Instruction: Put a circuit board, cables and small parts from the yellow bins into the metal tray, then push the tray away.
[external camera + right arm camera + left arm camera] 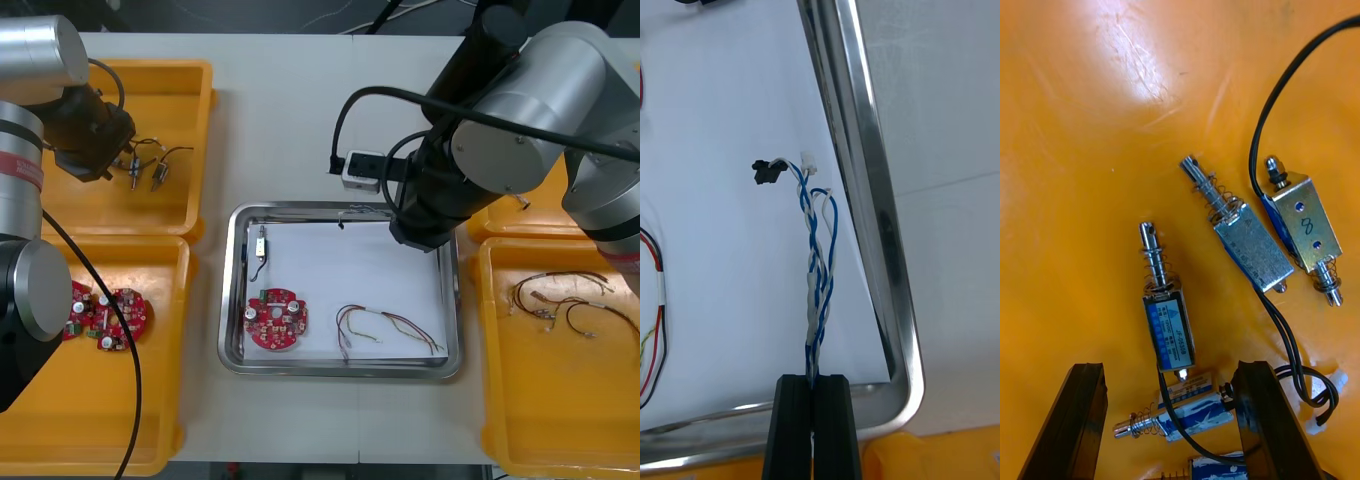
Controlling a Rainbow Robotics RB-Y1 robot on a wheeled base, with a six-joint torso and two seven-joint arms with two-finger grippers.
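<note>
The right gripper (814, 384) is clamped on a twisted blue and white cable (818, 277), which it holds over the white inside of the metal tray (865, 187) near the far right corner. A red circuit board (277, 320), a red and yellow cable (385, 328) and a small metal part (262, 241) lie in the tray. The left gripper (1169, 369), fingers apart, hovers over small metal parts (1169, 319) in the far left yellow bin (195, 120).
</note>
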